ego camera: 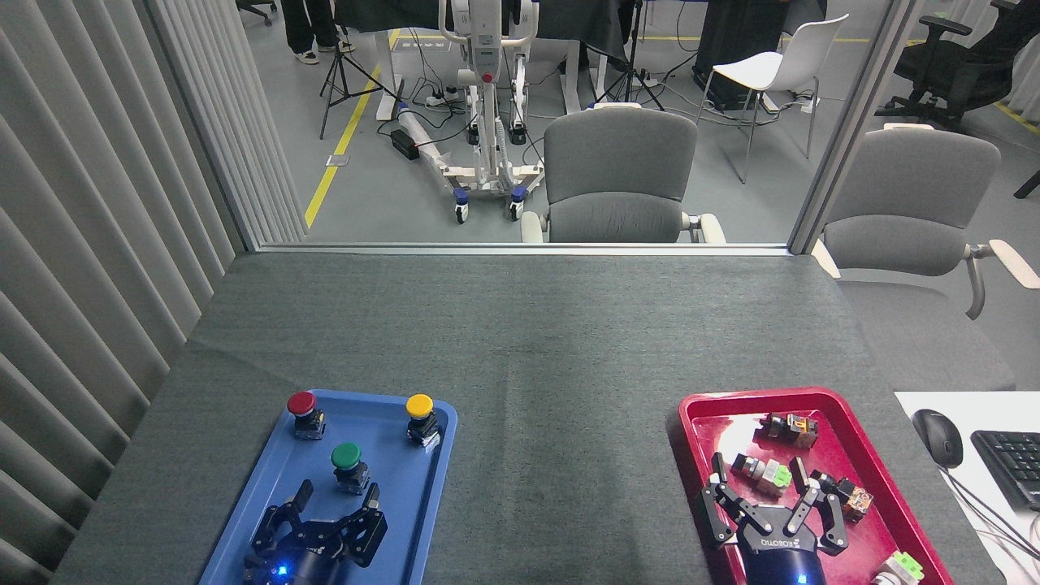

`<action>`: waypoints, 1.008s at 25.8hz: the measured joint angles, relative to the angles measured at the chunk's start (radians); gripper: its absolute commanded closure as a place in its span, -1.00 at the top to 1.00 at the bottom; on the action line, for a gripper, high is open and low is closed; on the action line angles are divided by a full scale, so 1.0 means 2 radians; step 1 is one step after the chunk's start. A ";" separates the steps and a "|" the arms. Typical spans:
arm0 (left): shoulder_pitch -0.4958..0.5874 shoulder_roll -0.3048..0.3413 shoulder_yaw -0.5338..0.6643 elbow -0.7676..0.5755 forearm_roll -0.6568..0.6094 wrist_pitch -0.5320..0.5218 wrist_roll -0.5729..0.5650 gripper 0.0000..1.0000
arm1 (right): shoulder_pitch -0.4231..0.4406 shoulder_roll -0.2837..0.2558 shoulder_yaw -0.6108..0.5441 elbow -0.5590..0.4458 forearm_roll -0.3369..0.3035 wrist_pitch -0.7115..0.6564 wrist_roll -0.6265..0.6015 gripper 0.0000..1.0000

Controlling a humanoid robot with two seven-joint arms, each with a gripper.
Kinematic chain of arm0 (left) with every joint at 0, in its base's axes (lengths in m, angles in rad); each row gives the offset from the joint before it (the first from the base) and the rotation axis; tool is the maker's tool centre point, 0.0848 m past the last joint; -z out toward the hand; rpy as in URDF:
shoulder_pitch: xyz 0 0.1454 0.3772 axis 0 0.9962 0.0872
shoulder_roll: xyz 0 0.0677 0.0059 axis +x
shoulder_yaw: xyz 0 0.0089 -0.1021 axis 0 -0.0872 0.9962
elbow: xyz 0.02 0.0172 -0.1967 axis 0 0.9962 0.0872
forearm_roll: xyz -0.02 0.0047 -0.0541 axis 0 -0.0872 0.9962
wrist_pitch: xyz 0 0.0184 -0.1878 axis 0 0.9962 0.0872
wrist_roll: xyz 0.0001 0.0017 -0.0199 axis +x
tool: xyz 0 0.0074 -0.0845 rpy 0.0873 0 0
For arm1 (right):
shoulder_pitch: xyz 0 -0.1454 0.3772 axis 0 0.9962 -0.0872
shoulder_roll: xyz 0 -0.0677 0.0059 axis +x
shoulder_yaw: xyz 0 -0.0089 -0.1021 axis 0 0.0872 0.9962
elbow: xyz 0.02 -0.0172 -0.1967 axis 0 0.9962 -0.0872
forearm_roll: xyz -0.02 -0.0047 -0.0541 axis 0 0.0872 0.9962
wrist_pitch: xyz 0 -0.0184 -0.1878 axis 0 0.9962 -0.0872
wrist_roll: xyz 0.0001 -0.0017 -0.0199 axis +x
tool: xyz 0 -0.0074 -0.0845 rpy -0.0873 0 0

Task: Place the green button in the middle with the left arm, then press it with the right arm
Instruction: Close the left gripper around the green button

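Grey woven cloth of the middle (528, 390) lies bare between a blue tray (414, 520) and a red tray (707, 406), the green button (347, 460) upright in the blue one just beyond the spread-fingered left gripper (337, 496), the right gripper (760, 483) likewise spread over the red.

Bright, even, sharp; glare on red tray (715, 426), perhaps overhead.

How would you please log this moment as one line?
left hand: open, near round dark-green push button | button: in blue plastic tray | right hand: open over red tray
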 measured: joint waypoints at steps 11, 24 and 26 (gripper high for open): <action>-0.045 0.005 -0.002 0.060 -0.011 0.012 0.001 1.00 | -0.003 0.009 0.000 0.001 -0.002 0.000 0.000 1.00; -0.075 0.006 -0.014 0.116 -0.011 0.044 0.000 -0.66 | -0.001 0.004 -0.004 0.002 -0.003 -0.003 0.002 1.00; -0.075 0.008 -0.023 0.116 -0.011 0.043 0.004 -0.78 | -0.001 0.006 -0.006 0.002 -0.003 -0.003 0.003 1.00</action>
